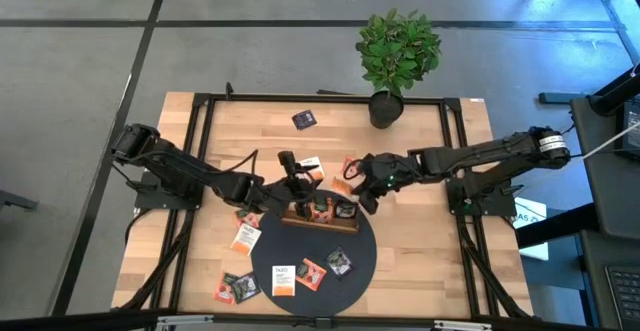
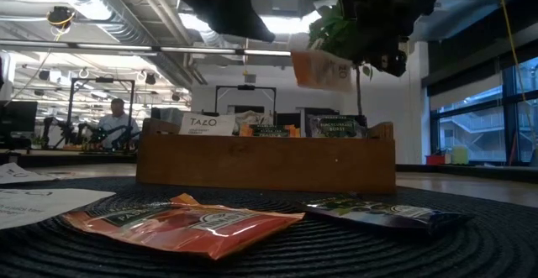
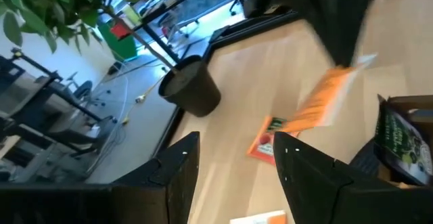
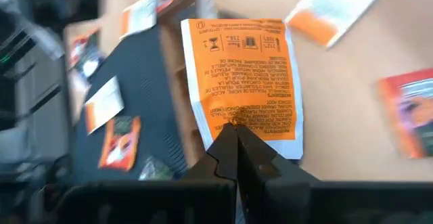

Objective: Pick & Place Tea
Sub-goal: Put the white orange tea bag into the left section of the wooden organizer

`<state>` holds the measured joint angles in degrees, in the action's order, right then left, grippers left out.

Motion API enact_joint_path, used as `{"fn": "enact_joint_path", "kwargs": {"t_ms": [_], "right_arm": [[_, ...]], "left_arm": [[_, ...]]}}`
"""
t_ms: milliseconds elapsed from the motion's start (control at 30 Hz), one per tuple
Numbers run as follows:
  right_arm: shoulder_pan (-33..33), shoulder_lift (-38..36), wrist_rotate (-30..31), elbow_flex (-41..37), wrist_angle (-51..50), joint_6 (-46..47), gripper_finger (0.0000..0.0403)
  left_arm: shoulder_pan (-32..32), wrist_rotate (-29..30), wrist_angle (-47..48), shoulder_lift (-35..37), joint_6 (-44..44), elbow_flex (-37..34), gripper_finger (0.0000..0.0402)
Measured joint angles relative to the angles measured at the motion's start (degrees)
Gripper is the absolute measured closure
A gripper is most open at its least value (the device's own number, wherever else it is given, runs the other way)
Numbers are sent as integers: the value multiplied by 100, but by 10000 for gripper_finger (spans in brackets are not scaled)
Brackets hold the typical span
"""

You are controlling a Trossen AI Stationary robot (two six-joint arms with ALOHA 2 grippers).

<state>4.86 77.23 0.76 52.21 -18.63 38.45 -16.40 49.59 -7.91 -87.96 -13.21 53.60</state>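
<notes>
A brown wooden tray (image 1: 320,214) stands on a dark round mat (image 1: 313,256), with several tea sachets (image 2: 206,125) upright in its compartments. My right gripper (image 4: 237,139) reaches in from the table's right and is shut on an orange sachet (image 4: 240,75), which hangs in the air above the tray's right part (image 2: 324,70). My left gripper (image 3: 233,160) is open with nothing between its fingers, hovering by the tray's far left side (image 1: 292,176). More sachets lie flat on the mat (image 2: 185,219) and on the table. My right gripper pinches the orange sachet between its two fingertips at the middle of one short edge (image 4: 233,119). The fingers slant down from the table's right. The sachet sticks out flat beyond the fingertips, lifted clear of tray and table.
A potted plant (image 1: 397,56) stands at the far edge. Loose sachets: a dark one at the far side (image 1: 304,119), a red-orange one near the right gripper (image 3: 264,139), several at the near left (image 1: 245,236) and on the mat (image 1: 285,278).
</notes>
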Motion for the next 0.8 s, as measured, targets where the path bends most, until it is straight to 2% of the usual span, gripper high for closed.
{"fn": "enact_joint_path", "kwargs": {"t_ms": [67, 200, 300, 467, 600, 800], "right_arm": [[-115, 0, 233, 0, 22, -145, 403], [-375, 0, 284, 0, 118, -420, 403], [-557, 0, 281, 0, 122, -446, 403], [-703, 0, 281, 0, 206, -597, 403], [-701, 0, 267, 0, 411, -668, 403], [-701, 4, 264, 0, 429, -683, 403]], "left_arm": [[0, 19, 30, 0, -46, 37, 215], [0, 22, 49, 0, -154, 36, 215], [-4, 32, 18, -36, -908, 36, 215], [-59, 375, -389, -237, -2423, 36, 215], [-52, 491, -858, -496, -3046, 42, 215], [-55, 980, -869, -1020, -3636, 396, 215]]}}
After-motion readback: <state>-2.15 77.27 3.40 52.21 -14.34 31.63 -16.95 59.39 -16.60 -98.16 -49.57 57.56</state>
